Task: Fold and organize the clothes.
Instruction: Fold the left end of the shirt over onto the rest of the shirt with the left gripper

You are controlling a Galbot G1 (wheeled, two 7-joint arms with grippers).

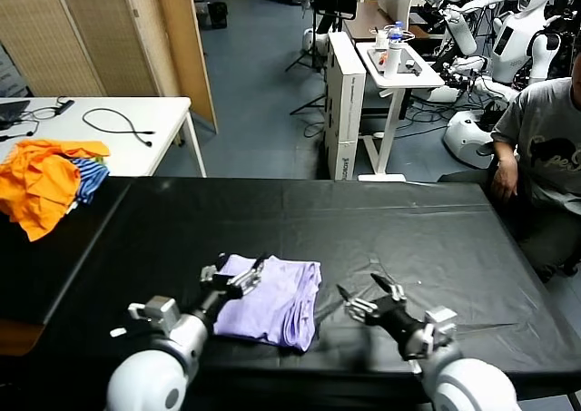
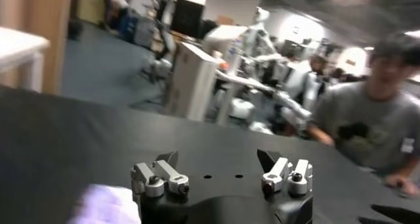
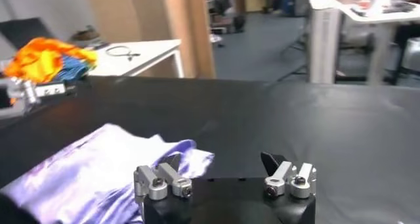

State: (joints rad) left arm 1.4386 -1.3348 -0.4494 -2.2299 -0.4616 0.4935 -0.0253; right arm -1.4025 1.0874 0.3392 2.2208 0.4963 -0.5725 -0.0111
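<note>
Black-covered table (image 1: 436,239), folded lavender T-shirt (image 1: 277,302) lying on it

Lavender T-shirt (image 1: 274,300): thin soft cloth, matt, creased. Desk (image 1: 436,239): black matt cloth cover, smooth. Left tool (image 1: 232,278) and right tool (image 1: 367,298): black fingers, silvery metal joints, open.

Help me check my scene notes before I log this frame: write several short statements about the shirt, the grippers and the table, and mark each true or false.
1. The pale lavender T-shirt lies folded on the black-covered table. True.
2. The right gripper is clamped on the T-shirt. False: it is open and empty, beside the shirt.
3. The left gripper is open, over the shirt's left edge. True.
4. The heap of bright orange and blue-striped garments sits on the T-shirt. False: it lies apart, at the table's far left.
5. A person in a grey shirt sits at the table's right. True.
</note>
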